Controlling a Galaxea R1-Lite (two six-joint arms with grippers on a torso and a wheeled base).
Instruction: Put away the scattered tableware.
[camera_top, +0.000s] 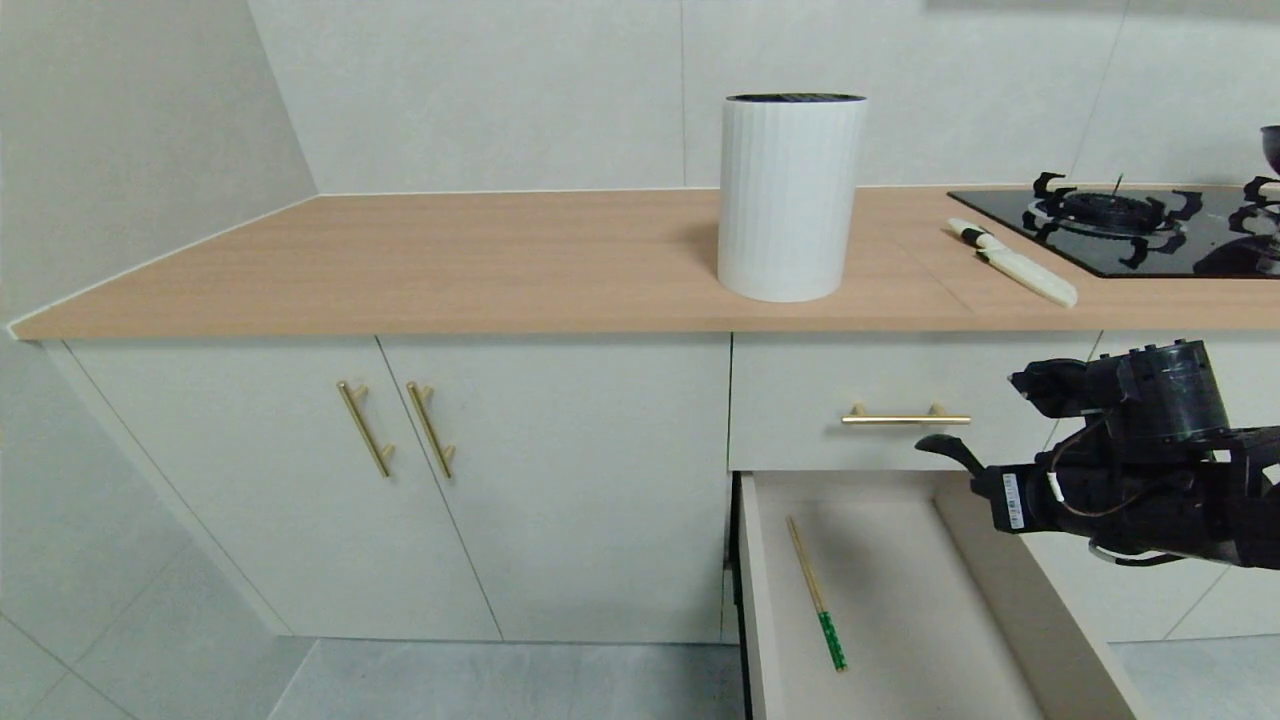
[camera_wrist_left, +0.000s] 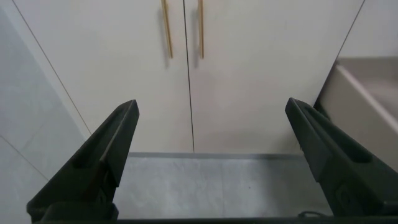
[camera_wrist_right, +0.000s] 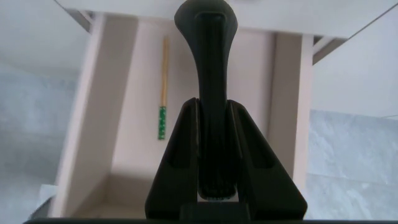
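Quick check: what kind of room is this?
Most likely a home kitchen: a black gas hob set in a wood-look countertop, cream cabinet doors with brass bar handles, and a green-tipped wooden chopstick in the open drawer.

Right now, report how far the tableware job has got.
Done: the drawer stands open with the chopsticks lying inside. In hand: a black spoon; the right gripper is shut on it over the drawer's right wall, the left gripper open facing the cabinet doors. Left: the knife lies on the counter beside the stove, and the drawer probably needs closing.
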